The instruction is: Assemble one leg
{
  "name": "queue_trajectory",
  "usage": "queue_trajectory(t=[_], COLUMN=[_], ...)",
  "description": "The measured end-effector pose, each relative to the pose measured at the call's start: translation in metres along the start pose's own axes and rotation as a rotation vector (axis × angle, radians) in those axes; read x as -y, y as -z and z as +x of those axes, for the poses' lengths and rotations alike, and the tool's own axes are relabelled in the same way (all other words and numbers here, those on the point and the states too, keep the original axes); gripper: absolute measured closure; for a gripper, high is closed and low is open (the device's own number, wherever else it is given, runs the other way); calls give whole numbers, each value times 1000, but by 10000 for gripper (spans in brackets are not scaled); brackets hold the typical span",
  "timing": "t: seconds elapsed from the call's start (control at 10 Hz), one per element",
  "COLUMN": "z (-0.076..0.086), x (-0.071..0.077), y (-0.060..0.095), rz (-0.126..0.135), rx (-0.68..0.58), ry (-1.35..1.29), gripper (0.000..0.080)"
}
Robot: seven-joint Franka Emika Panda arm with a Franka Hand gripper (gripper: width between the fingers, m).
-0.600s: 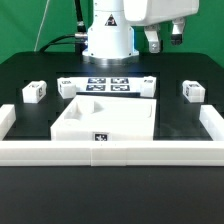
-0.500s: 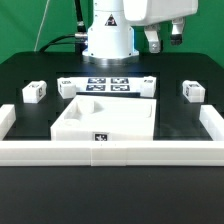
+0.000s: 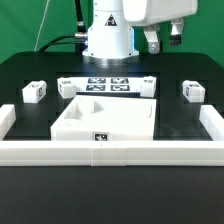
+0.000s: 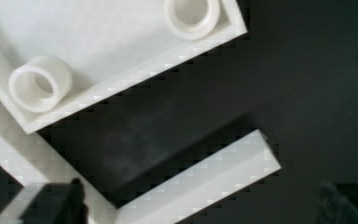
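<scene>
Several legs, small white blocks with tags, lie on the black table: two at the exterior view's left (image 3: 33,91) (image 3: 67,87) and two at its right (image 3: 148,84) (image 3: 191,91). My gripper (image 3: 162,40) hangs high above the back right of the table, open and empty, well above the nearest leg. In the wrist view the gripper (image 4: 202,208) is open, with dark fingers (image 4: 51,205) at the frame's edge. No leg shows there, only part of the large white panel (image 4: 105,60) with two round sockets.
The large flat white panel (image 3: 105,118) lies mid-table. The marker board (image 3: 105,84) lies behind it. A low white wall (image 3: 110,152) runs along the front and both sides. The robot base (image 3: 107,35) stands at the back. A white strip (image 4: 202,170) crosses the wrist view.
</scene>
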State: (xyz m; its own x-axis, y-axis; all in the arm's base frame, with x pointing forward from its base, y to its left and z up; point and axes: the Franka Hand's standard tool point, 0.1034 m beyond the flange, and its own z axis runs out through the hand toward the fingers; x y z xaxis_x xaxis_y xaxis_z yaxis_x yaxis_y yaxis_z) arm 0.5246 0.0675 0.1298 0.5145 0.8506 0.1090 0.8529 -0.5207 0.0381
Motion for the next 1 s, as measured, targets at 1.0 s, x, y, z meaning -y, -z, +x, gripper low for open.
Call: queue_trajectory(t=[1.0], z=[-33], x=[-12], y=[-23], rz=[-30], rx=[52], ry=[239], gripper=[150])
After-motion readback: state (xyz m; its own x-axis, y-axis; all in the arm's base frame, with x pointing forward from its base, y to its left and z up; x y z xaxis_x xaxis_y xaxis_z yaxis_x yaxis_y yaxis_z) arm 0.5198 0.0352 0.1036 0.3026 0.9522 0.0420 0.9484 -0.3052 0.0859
